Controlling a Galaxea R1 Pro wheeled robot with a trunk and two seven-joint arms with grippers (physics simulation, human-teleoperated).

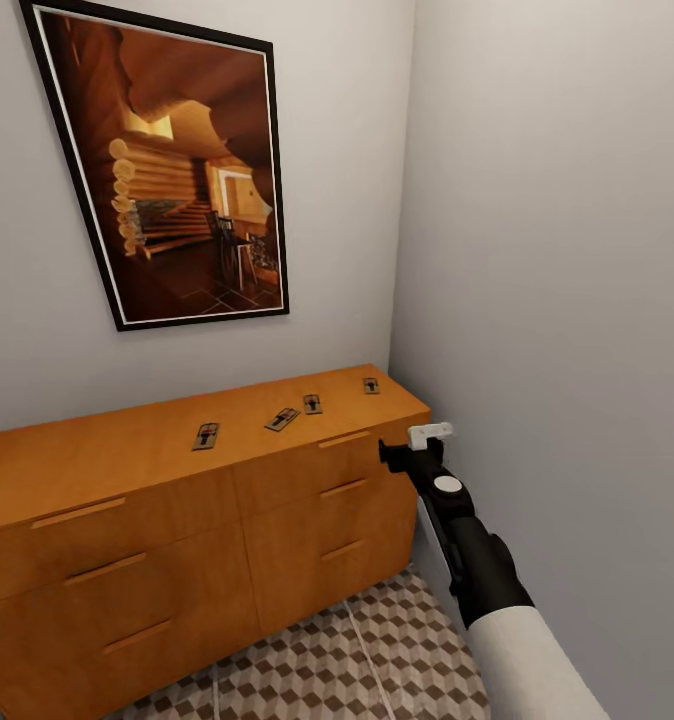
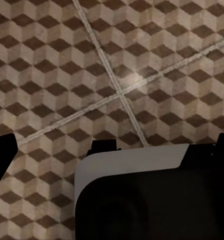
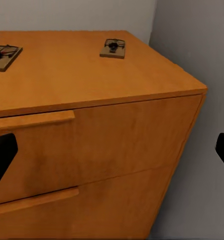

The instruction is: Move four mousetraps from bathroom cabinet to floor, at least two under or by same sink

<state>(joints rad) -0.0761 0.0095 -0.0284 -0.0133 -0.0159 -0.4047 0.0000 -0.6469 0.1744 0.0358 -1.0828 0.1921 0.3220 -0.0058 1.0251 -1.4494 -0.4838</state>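
Four small flat wooden mousetraps with dark wire parts and red marks are seen lying in a loose row on top of the low, wide orange-brown wooden cabinet (image 1: pixel 127 520): one (image 1: pixel 206 436) toward the middle, a tilted one (image 1: pixel 283 419), another (image 1: pixel 312 404) just beyond it, and the last (image 1: pixel 371 385) near the corner by the grey wall. The right gripper (image 1: pixel 417 448) (black, with a white end piece) is held just off the cabinet's front corner, touching nothing; its fingers (image 3: pixel 2 155) are spread wide apart. Brown-and-beige cube-patterned floor tiles (image 2: pixel 116 65) are shown beneath the left gripper, whose fingertips (image 2: pixel 3 150) are likewise spread. A framed picture (image 1: pixel 172 160) of a log interior is hung above.
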